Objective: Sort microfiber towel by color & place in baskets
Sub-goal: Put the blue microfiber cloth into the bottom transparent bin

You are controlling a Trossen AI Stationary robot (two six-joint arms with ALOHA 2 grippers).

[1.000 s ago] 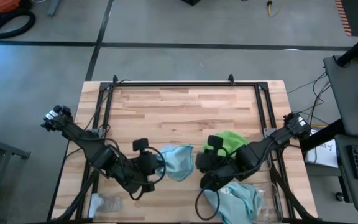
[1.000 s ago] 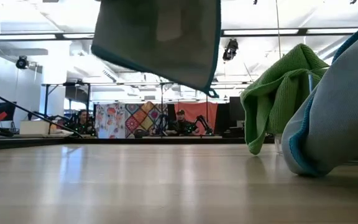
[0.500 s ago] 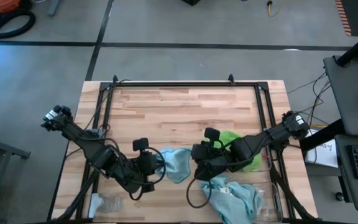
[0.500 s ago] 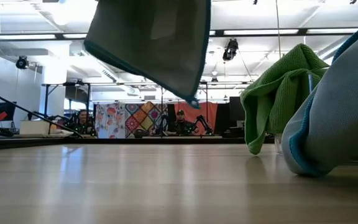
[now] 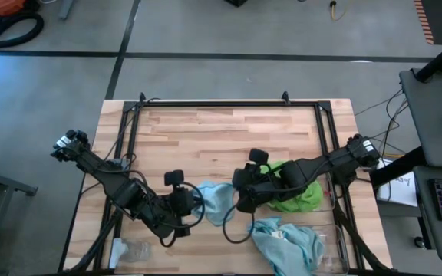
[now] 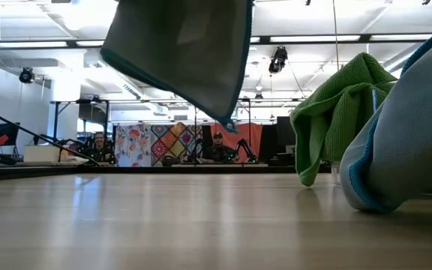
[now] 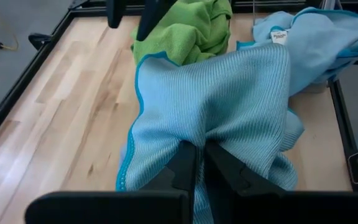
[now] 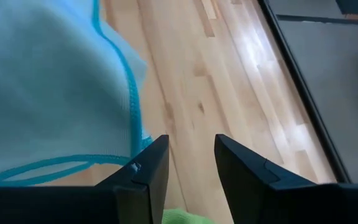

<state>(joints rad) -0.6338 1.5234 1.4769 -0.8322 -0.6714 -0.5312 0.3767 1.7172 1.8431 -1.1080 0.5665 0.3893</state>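
Two arms are over the front half of your pale wooden slatted table. Your left gripper has its dark fingers pinched tight on a pale sky-blue ribbed microfiber towel and holds it off the boards; from table height you see that cloth hanging in the air with its lowest corner well clear of the surface. Your right gripper hovers just beside that hanging towel, its two fingers parted with bare wood showing between them and nothing in their grasp. Behind it lies a crumpled bright lime-green microfiber towel, close to the table's right rail. Nearer the front edge, a heap of pale blue towels spills over a clear plastic rectangular basket at the right front corner.
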